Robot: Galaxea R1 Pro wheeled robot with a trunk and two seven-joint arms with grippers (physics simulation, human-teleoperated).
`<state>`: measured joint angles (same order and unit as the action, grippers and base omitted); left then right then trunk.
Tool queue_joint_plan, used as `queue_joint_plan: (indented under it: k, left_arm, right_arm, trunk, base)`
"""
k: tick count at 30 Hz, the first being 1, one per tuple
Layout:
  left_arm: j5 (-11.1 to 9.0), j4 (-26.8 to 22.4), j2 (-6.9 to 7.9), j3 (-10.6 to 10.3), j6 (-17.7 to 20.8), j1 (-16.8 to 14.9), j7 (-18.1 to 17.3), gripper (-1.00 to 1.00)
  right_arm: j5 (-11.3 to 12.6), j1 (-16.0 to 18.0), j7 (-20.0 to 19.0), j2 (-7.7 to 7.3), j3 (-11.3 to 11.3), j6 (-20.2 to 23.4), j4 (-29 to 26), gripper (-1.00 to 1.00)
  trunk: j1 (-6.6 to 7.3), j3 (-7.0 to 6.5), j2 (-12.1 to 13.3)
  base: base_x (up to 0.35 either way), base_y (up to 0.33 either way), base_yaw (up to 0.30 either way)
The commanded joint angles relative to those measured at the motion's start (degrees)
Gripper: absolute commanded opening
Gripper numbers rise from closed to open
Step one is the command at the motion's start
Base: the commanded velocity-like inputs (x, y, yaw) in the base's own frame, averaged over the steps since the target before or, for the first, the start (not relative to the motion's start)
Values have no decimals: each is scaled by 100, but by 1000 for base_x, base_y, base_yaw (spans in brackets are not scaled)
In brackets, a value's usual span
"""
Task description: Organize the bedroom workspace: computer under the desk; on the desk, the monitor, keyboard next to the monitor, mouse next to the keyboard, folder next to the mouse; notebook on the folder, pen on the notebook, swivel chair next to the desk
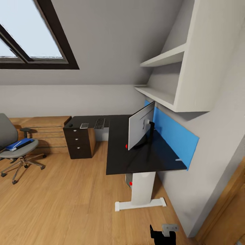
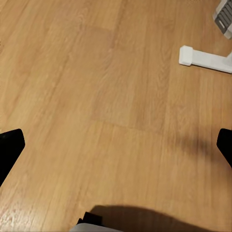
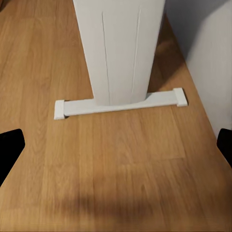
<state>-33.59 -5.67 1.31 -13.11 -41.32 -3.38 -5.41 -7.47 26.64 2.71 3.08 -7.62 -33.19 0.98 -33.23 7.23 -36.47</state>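
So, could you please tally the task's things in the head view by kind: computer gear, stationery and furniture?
Computer gear: 4 (monitor, keyboard, mouse, computer)
Stationery: 2 (folder, notebook)
Furniture: 2 (desk, swivel chair)
Total: 8

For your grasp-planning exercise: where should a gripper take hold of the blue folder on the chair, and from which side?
Probably the folder's front edge, which lies on the chair seat, approached from the open front; backrest and armrest block the other sides.

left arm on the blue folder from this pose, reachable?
Probably not. The folder lies on the swivel chair seat, far across open floor from the robot; the left gripper points at bare floor near the desk's foot bar. Base must drive first.
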Motion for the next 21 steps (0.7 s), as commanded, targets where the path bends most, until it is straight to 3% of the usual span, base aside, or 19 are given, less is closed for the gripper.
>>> queue_joint_plan:
  k: [1, 14, 21]
  left_arm:
    - [-61, 7, 1, -7, -14, -5, -56, 100]
    - [-60, 8, 10, 42, -16, -5, -65, 100]
    - [-60, 8, 10, 45, -9, -5, -65, 100]
  right_arm:
    - [-61, 5, 28, 1, -41, -21, 12, 100]
    - [-62, -8, 28, 13, -38, -21, 12, 100]
    - [-69, -31, 28, 60, -38, -21, 9, 100]
  trunk:
    - [-2, 10, -8]
    - [-2, 12, -8]
    - [-2, 12, -8]
  base:
    - [0, 0, -17]
    - [3, 6, -4]
    - [193, 185, 0]
